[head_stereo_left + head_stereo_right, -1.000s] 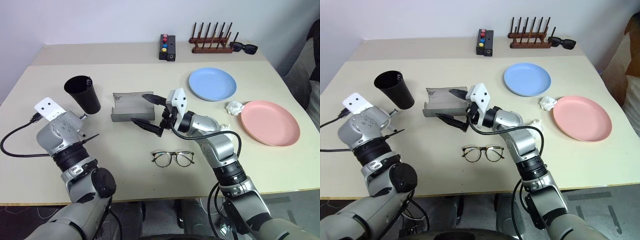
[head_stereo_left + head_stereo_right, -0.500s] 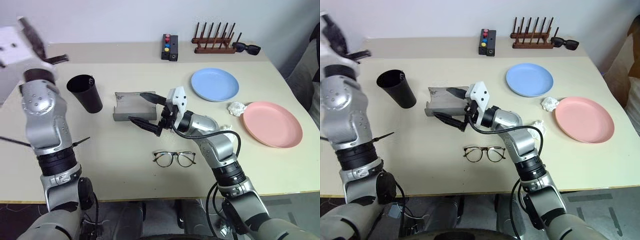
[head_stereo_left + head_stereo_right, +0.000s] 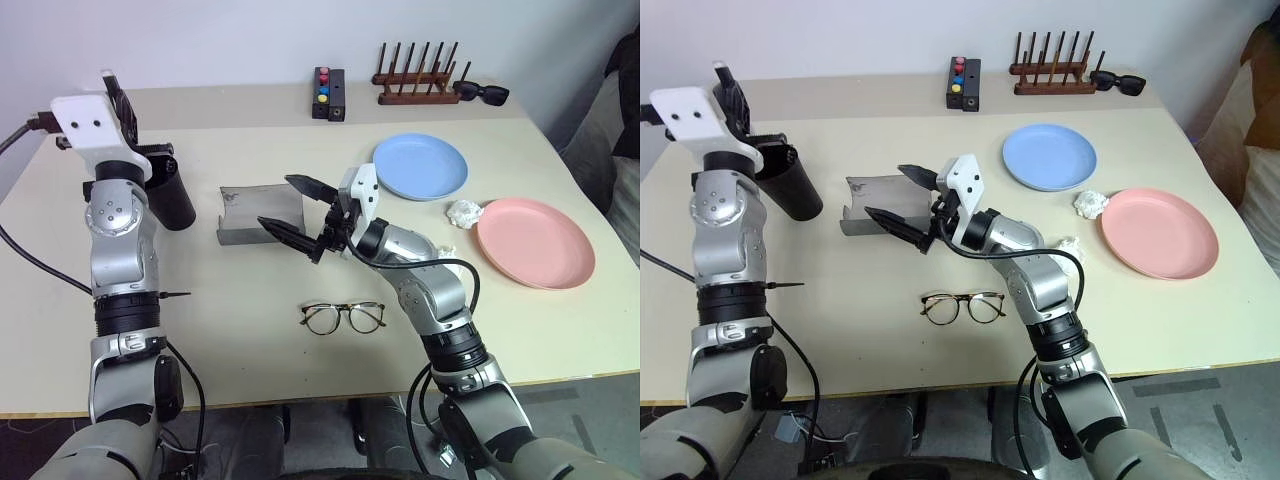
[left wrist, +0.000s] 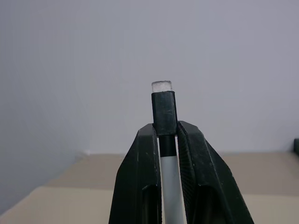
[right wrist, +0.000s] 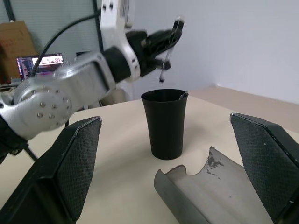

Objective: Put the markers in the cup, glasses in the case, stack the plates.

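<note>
My left gripper [image 4: 165,128] is raised above the black cup [image 3: 170,197] and shut on a white marker with a black cap [image 4: 163,109]. The tip of another marker [image 5: 183,95] pokes out at the cup's rim. Right of the cup the grey case [image 3: 258,212] lies open. My right gripper [image 3: 292,208] hovers at its right end, open, with nothing between its fingers. The wire-rimmed glasses [image 3: 343,318] lie on the table nearer me than the case. At the right are the light blue plate [image 3: 420,167] and the pink plate [image 3: 535,243], side by side and apart.
A crumpled white paper [image 3: 465,212] lies between the plates. Along the back edge stand a black box with coloured buttons [image 3: 330,92], a wooden peg rack [image 3: 415,85] and black sunglasses [image 3: 482,93]. A black cable [image 3: 40,260] hangs from my left wrist.
My left arm has swung up from low left of the cup to above it, its gripper turning upward with the marker. The right gripper has stayed at the case.
</note>
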`<state>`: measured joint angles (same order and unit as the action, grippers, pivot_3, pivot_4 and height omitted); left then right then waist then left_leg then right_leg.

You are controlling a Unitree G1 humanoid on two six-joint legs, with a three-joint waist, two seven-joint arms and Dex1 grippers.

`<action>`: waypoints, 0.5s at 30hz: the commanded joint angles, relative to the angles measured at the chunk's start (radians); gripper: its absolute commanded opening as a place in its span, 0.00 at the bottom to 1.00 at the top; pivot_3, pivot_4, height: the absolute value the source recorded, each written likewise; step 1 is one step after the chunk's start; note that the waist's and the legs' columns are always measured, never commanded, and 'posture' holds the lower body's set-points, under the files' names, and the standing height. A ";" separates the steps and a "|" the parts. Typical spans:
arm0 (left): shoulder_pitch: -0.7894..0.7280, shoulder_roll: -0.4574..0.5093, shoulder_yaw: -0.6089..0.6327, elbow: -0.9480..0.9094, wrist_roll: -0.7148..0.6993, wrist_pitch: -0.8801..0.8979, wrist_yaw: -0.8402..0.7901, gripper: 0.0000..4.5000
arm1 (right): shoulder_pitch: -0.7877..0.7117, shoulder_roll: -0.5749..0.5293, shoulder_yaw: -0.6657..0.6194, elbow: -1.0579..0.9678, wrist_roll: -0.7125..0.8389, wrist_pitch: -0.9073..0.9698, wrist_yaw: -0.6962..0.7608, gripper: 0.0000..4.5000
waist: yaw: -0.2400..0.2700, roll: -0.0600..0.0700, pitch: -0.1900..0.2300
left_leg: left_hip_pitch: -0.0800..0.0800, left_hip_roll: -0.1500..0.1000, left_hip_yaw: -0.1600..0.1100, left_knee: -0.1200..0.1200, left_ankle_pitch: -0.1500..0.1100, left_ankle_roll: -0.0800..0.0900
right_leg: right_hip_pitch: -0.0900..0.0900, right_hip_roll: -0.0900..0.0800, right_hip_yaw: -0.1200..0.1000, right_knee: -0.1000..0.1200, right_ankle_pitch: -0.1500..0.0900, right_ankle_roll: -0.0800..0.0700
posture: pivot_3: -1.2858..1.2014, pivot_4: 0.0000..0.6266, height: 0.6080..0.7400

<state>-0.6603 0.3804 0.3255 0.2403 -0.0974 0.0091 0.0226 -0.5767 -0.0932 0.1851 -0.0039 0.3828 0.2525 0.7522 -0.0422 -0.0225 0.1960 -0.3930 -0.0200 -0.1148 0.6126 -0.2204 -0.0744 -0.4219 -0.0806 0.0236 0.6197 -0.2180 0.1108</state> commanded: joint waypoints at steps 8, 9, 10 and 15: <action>0.076 -0.013 0.003 -0.027 0.003 -0.035 0.026 0.01 | -0.005 0.011 -0.007 -0.056 0.039 0.003 0.010 1.00 | 0.001 0.000 0.000 | 0.000 0.000 0.000 0.000 0.000 0.000 | 0.000 0.000 0.000 0.000 0.000 0.000 | 0.52 0.24 1.00; 0.080 -0.015 0.003 -0.027 0.002 -0.034 0.026 0.01 | -0.006 0.011 -0.006 -0.056 0.039 0.003 0.011 1.00 | 0.001 0.000 0.000 | 0.000 0.000 0.000 0.000 0.000 0.000 | 0.000 0.000 0.000 0.000 0.000 0.000 | 0.52 0.24 1.00; 0.082 -0.018 0.003 -0.028 0.000 -0.032 0.027 0.01 | -0.006 0.012 -0.006 -0.055 0.039 0.003 0.011 1.00 | 0.001 0.000 0.000 | 0.000 0.000 0.000 0.000 0.000 0.000 | 0.000 0.000 0.000 0.000 0.000 0.000 | 0.52 0.24 1.00; 0.089 -0.027 0.007 -0.032 -0.008 -0.025 0.032 0.01 | -0.007 0.013 -0.004 -0.053 0.038 0.003 0.015 1.00 | 0.001 0.000 0.000 | 0.000 0.000 0.000 0.000 0.000 0.000 | 0.000 0.000 0.000 0.000 0.000 0.000 | 0.52 0.24 1.00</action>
<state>-0.5614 0.3465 0.3262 0.2433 -0.1008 -0.0072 0.0487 -0.5765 -0.0928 0.1859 -0.0174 0.3996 0.2583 0.7622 -0.0414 -0.0225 0.1960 -0.3930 -0.0200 -0.1148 0.6128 -0.2204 -0.0744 -0.4219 -0.0806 0.0235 0.6199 -0.2179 0.1108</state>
